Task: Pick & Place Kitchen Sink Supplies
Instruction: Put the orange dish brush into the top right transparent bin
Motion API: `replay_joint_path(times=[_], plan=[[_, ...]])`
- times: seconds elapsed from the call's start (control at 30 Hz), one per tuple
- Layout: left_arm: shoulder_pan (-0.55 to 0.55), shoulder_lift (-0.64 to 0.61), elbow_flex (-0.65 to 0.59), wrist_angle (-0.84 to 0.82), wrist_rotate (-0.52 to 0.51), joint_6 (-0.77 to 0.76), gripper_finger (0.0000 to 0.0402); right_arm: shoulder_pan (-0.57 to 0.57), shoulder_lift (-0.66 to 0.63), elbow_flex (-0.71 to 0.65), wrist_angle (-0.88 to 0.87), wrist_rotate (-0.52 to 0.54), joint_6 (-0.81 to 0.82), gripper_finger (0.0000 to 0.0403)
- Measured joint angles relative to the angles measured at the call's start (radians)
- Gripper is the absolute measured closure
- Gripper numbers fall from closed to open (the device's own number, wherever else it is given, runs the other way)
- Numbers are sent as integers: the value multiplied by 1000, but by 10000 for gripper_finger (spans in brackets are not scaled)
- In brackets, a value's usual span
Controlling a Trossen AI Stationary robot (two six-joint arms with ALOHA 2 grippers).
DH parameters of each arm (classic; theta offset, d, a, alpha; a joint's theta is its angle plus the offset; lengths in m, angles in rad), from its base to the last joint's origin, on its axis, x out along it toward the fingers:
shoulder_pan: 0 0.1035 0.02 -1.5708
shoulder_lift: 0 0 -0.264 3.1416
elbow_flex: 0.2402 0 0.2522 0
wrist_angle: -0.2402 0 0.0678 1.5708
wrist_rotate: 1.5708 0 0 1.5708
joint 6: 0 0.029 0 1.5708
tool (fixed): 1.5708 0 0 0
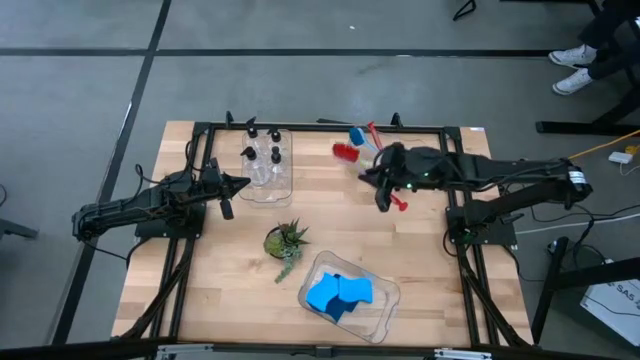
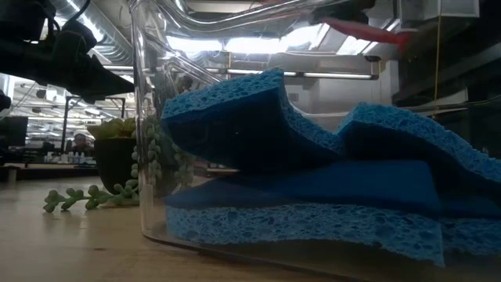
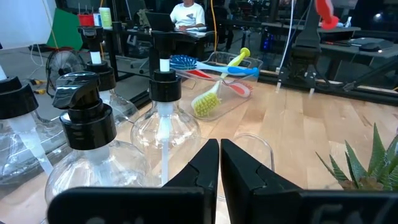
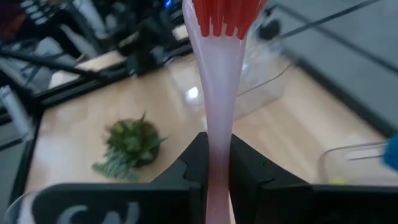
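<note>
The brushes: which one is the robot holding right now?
The red brush. The right gripper is shut on its pale handle, lifting it, while the blue brush and the yellow-green brush lie in their clear bin.

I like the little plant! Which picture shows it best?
The high view: the whole potted plant shows from above, mid-table. The right wrist view shows it blurry, the low view only partly behind the clear bin, the left wrist view just leaf tips.

My overhead camera looks straight down on the whole counter (image 1: 420,260). My low camera sits pressed against the sponge bin (image 2: 149,157). Each wrist camera looks forward; both catch the potted plant (image 4: 130,146).
</note>
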Motion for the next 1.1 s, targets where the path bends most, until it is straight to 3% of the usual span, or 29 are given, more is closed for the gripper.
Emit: replay_joint_path(times=[0.23, 0.63, 1.1], plan=[[0, 0, 0, 0, 0, 0, 389, -74, -44, 0, 32, 81, -69, 363], [0, 0, 0, 0, 0, 0, 394, -254, -39, 0, 96, 116, -187, 363], [0, 0, 0, 0, 0, 0, 390, -481, 159, 1, 10, 178, -307, 363]])
